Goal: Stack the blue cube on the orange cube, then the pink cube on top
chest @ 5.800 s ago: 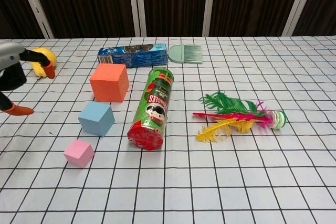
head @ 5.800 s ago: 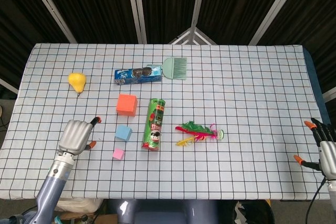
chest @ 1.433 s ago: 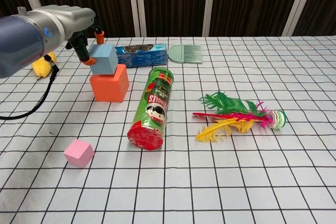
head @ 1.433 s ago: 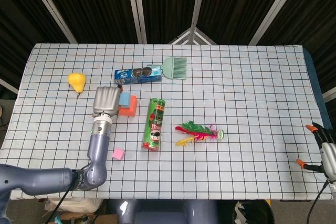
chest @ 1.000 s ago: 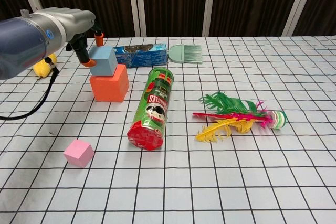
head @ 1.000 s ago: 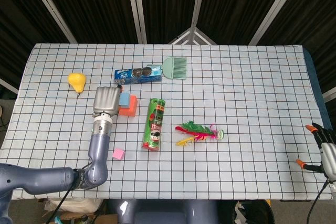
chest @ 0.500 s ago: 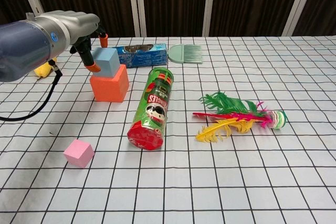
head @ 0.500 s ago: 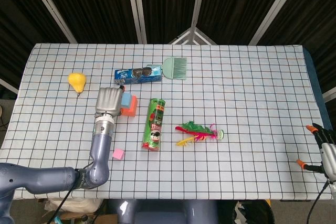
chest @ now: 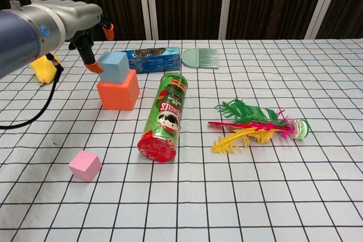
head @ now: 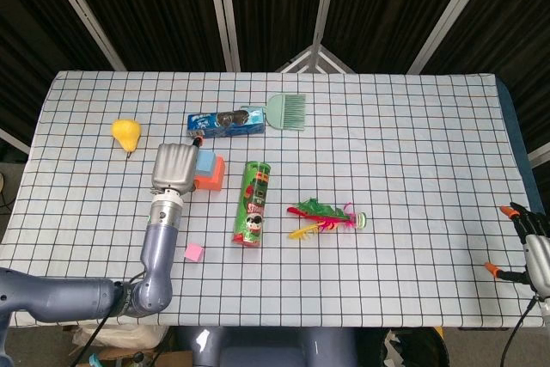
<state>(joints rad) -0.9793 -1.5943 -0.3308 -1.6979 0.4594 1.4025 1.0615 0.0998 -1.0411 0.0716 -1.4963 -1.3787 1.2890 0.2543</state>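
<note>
The blue cube [chest: 114,66] rests on the orange cube [chest: 118,90]. The left hand [chest: 76,18] hovers beside it, fingers apart, holding nothing. The pink cube [chest: 85,165] lies nearer. The right hand [head: 534,247] rests far right, fingers spread.

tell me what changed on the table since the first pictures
The left hand picked the blue cube up off the cloth, carried it back and set it on the orange cube. It has now let go and its fingers stand clear of the cube. The pink cube, the chips can and the right hand stayed put.
</note>
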